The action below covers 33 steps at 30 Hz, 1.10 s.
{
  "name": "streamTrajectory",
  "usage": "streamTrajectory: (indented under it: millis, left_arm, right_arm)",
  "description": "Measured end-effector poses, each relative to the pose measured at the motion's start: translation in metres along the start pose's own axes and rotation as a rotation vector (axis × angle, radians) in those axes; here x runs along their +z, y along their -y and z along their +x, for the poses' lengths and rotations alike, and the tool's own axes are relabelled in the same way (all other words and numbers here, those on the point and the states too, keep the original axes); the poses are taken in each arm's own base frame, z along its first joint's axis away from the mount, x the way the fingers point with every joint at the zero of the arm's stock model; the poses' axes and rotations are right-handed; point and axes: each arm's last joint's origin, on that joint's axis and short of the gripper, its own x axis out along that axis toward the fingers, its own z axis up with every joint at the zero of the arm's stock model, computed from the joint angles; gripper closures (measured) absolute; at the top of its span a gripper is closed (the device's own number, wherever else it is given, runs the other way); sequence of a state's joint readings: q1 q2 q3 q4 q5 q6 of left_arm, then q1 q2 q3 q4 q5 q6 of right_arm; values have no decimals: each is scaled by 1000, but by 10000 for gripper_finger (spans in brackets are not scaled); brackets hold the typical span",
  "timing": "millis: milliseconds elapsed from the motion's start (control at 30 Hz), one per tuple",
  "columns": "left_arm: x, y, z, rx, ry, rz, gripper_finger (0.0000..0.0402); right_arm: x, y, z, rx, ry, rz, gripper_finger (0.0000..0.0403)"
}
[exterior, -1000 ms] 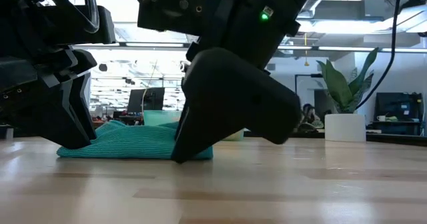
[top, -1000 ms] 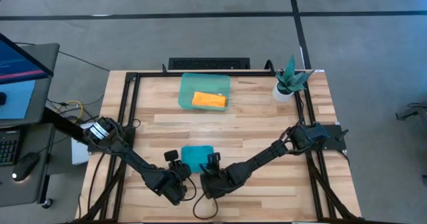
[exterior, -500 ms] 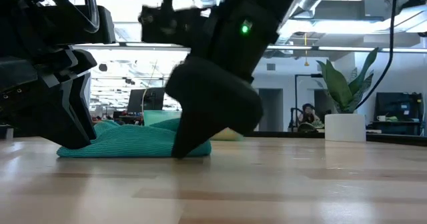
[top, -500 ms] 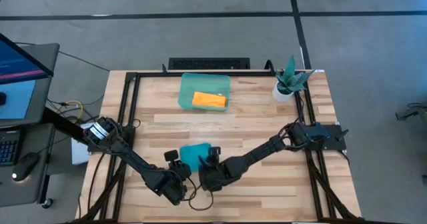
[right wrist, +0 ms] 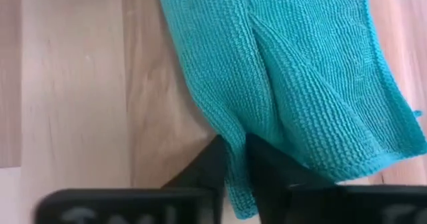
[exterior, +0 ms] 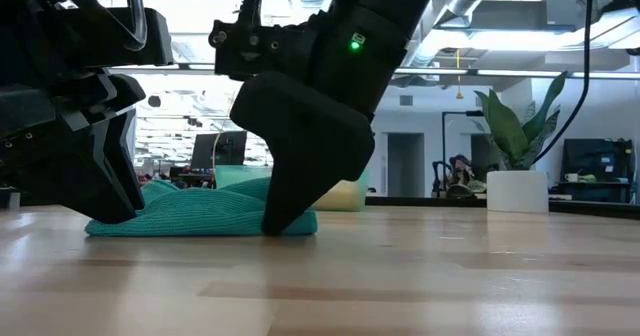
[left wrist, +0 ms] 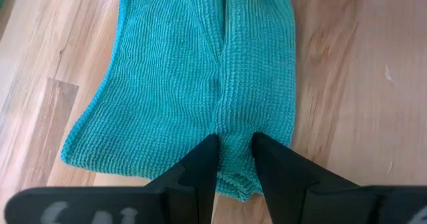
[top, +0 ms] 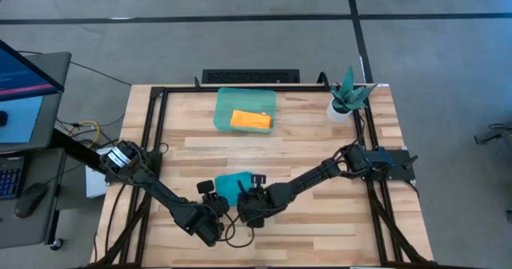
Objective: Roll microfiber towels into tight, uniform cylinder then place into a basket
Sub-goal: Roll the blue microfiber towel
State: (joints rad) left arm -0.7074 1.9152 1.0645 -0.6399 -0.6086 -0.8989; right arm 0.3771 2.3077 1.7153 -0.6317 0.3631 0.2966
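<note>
A teal towel (top: 233, 184) lies folded and flat on the table near its front edge, also seen in the low view (exterior: 200, 212). My left gripper (left wrist: 233, 159) is shut on it at the near left, low at the left of the low view (exterior: 105, 196). My right gripper (right wrist: 237, 163) is shut on it at the near right (exterior: 288, 214). An orange towel (top: 251, 120) lies rolled inside the pale-green basket (top: 223, 101) at the table's far side. My left gripper pinches a raised fold (left wrist: 233, 136) of the teal towel between its two fingers, at the towel's near left corner. The fingers slant down from the near left. The rest of the towel lies slack on the table. My right gripper pinches the teal towel's edge (right wrist: 235, 144) between its two fingers, close to the near right corner. The fingers slant down from the near right, and their tips reach the tabletop (exterior: 270, 228). The towel stays flat on the table beyond them.
A small white pot with a green plant (top: 346, 101) stands at the far right corner. A black frame rail (top: 157, 133) runs along the table's left side and another (top: 376, 181) along the right. Bare wood lies between the teal towel and the basket.
My right gripper has moved slightly toward the table's far side, onto the teal towel's near right corner, and has rolled at the wrist on the way. The towel's right end has drawn in slightly. My left gripper and the towel's left end have kept still.
</note>
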Motion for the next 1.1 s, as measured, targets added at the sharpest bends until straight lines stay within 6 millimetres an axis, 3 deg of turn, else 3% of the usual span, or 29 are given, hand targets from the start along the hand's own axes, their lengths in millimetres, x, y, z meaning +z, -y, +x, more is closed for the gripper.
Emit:
streamTrajectory:
  millis: [200,400,733,1100]
  left_arm:
    - [0,0,0,1,0,4,301]
    - [0,-1,0,10,4,7,275]
    - [-5,0,-3,42,18,34,244]
    - [-11,23,-37,-4,77,171,248]
  right_arm:
    - [2,1,2,15,14,12,392]
    - [1,-1,1,30,10,60,377]
    - [1,-3,1,85,-8,124,389]
    - [-1,-13,-3,187,-47,253,396]
